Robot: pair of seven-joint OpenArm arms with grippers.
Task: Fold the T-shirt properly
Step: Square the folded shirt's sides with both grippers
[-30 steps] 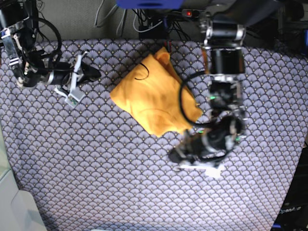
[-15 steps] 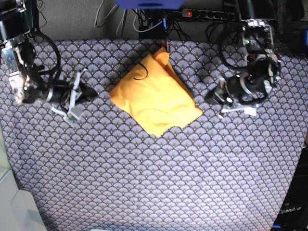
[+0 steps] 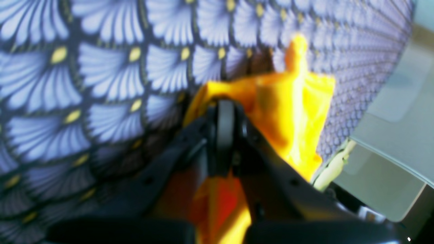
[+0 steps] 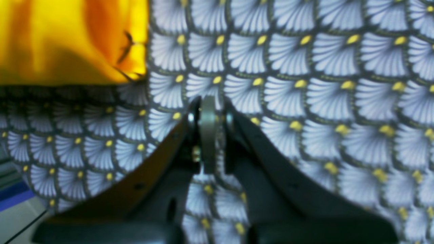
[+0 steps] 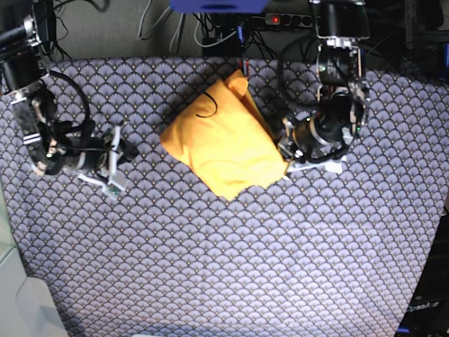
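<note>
The yellow-orange T-shirt point(image 5: 221, 137) lies folded into a compact tilted rectangle at the middle back of the table, with a thin dark collar line point(image 5: 207, 109) near its far end. My left gripper point(image 5: 286, 151) is shut, its tip at the shirt's right corner. In the left wrist view point(image 3: 225, 105) yellow cloth point(image 3: 295, 101) shows around and under the tip; I cannot tell if cloth is pinched. My right gripper point(image 5: 128, 149) is shut and empty, apart from the shirt on its left. In the right wrist view point(image 4: 207, 105) the shirt point(image 4: 67, 40) is at the upper left.
The blue-grey scallop-patterned table cover point(image 5: 231, 253) spreads over the whole table. A power strip point(image 5: 287, 19) and cables run along the back edge. A pale grey surface point(image 5: 21, 302) borders the table's left front corner.
The left arm swung from the shirt's front corner out to the right, then back in to its right corner. The right arm moved toward the front. The shirt has not visibly moved.
</note>
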